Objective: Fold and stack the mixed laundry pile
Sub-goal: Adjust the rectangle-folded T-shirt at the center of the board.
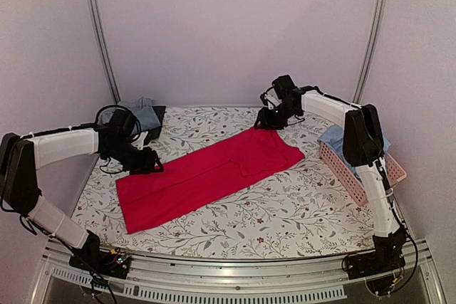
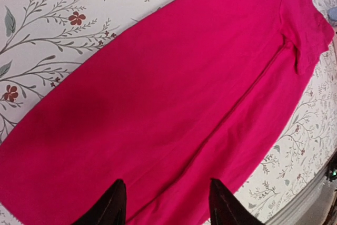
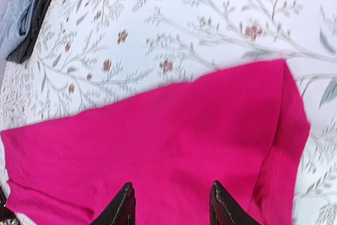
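The red garment (image 1: 206, 172) lies folded lengthwise on the table (image 1: 285, 204), crosswise folds and stacking apparently pending; the left gripper (image 2: 166, 188) and right gripper (image 3: 171, 191) hover open over it.

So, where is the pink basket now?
In the top view, the pink slatted basket stands at the table's right edge, right of the red garment, holding light blue cloth.

The garment (image 1: 206, 172) is bright red, the tablecloth (image 1: 285, 211) white with reddish floral sprigs.
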### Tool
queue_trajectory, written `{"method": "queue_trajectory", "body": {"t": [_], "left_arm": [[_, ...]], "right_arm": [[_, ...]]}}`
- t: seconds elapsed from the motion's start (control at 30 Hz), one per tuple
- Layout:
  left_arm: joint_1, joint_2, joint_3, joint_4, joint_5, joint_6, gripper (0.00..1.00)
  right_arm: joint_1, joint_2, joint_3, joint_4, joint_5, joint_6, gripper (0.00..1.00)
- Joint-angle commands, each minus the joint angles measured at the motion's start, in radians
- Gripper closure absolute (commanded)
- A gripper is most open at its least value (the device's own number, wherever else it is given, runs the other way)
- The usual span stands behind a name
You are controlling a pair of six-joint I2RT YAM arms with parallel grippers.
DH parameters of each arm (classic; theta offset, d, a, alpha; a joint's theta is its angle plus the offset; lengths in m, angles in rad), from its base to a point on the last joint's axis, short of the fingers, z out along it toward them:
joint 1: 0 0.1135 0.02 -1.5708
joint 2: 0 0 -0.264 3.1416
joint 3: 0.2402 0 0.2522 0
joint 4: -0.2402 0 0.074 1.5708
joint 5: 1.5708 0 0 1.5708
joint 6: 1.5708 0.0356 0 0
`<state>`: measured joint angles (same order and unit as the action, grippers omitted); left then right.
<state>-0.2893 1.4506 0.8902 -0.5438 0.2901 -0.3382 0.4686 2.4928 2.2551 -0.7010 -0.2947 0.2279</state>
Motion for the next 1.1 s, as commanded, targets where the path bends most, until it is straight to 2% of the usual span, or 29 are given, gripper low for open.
{"method": "queue_trajectory", "body": {"t": [0.0, 0.13, 0.37, 0.83, 1.07], "left_arm": [[-0.047, 0.043, 0.049, -0.032, 0.056, 0.107, 0.52], [-0.116, 0.105, 0.075, -0.009, 0.098, 0.145, 0.63], [-0.203, 0.281, 0.161, 0.003, 0.094, 0.177, 0.69], [-0.234, 0.387, 0.210, -0.048, -0.011, 0.200, 0.72], [-0.248, 0.364, 0.172, -0.053, -0.003, 0.195, 0.83]], "right_arm": [[0.036, -0.239, -0.311, 0.077, -0.116, 0.038, 0.54], [0.071, -0.347, -0.493, 0.097, -0.151, 0.071, 0.55], [0.107, -0.400, -0.703, 0.156, -0.169, 0.132, 0.55], [0.104, -0.360, -0.768, 0.157, -0.143, 0.135, 0.55], [0.090, -0.355, -0.792, 0.159, -0.137, 0.133, 0.56]]}}
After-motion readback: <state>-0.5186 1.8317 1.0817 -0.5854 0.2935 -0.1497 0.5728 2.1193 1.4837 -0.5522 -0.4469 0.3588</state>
